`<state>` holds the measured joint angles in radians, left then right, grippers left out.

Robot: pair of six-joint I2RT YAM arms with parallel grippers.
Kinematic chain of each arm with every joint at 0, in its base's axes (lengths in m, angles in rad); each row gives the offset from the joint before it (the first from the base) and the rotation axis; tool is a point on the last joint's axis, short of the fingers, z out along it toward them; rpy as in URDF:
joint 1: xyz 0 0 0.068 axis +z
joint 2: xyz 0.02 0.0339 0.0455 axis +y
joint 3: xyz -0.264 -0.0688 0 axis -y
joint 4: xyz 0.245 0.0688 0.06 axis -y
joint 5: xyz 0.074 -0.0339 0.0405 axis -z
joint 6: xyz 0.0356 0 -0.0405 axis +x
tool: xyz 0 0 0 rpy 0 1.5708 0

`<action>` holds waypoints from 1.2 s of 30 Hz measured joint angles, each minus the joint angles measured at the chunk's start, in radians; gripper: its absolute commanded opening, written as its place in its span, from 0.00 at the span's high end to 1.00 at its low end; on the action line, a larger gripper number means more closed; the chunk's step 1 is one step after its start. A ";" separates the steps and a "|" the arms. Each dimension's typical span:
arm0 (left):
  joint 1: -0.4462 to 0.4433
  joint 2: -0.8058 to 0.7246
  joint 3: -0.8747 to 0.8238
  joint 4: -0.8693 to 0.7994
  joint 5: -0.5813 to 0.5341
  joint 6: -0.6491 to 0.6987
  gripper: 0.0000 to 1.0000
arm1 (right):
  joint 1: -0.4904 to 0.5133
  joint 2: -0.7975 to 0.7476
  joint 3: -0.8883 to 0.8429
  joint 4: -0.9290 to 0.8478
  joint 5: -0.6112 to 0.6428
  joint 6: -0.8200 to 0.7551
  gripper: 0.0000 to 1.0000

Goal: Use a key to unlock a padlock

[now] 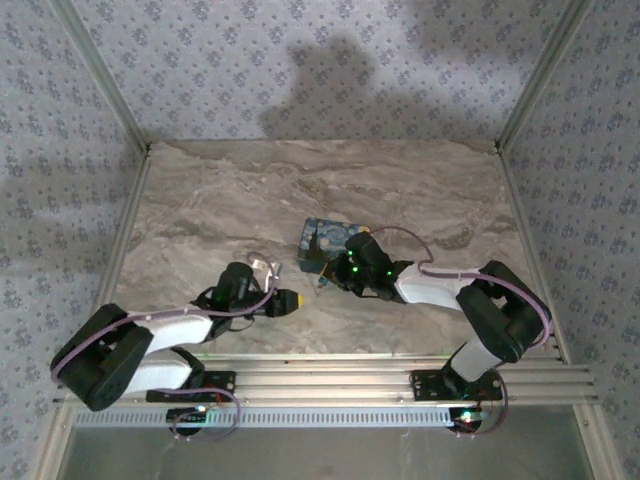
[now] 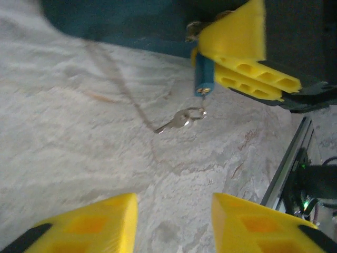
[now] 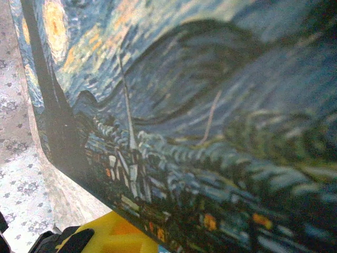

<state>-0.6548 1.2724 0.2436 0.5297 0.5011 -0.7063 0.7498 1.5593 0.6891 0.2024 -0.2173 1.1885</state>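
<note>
Left gripper apart; right gripper clamped on one blue padlock, one key dangling.

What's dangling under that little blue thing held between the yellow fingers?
A small silver key on a ring hangs under the blue piece, over the marble table. The piece's upper part is covered by the right tool's yellow fingers.

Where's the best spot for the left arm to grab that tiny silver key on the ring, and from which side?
Probably the small silver key by its rounded head beside the wire ring, the left gripper's open fingers closing across its flat faces from the near side. Its blade points away from the ring, so it is left free. The right gripper holds the teal-blue piece.
</note>
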 measured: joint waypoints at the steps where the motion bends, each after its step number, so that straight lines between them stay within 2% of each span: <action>1: -0.010 0.019 0.008 0.024 -0.003 -0.008 0.83 | -0.002 0.000 0.000 0.000 -0.002 0.000 0.99; 5: -0.037 0.093 0.034 0.155 -0.018 -0.036 0.85 | -0.004 0.000 0.000 0.004 -0.008 0.001 0.99; 8: -0.046 0.133 0.041 0.217 -0.038 -0.042 0.80 | -0.004 0.000 0.000 0.006 -0.008 0.006 0.99; 15: -0.072 0.183 0.061 0.264 -0.064 -0.040 0.77 | -0.005 0.000 0.000 0.006 -0.008 0.009 0.99; 22: -0.072 0.242 0.075 0.295 -0.084 -0.041 0.70 | -0.005 -0.002 0.000 0.007 -0.008 0.016 0.99; 30: -0.086 0.330 0.111 0.340 -0.086 -0.048 0.70 | -0.005 -0.002 0.000 0.008 -0.008 0.019 0.99; 32: -0.092 0.351 0.125 0.352 -0.086 -0.054 0.78 | -0.005 -0.002 0.000 0.008 -0.008 0.019 0.99; 33: -0.094 0.363 0.130 0.362 -0.086 -0.061 0.88 | -0.005 -0.002 0.000 0.008 -0.008 0.020 0.99; 34: -0.094 0.373 0.134 0.370 -0.087 -0.065 0.93 | -0.005 -0.002 0.000 0.008 -0.008 0.020 0.99; 36: -0.093 0.383 0.134 0.386 -0.084 -0.071 0.99 | -0.006 -0.003 0.000 0.007 -0.003 0.020 0.99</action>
<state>-0.7483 1.6550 0.3771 0.9157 0.4168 -0.7776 0.7441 1.5558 0.6891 0.2096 -0.2207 1.2083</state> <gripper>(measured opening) 0.068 0.122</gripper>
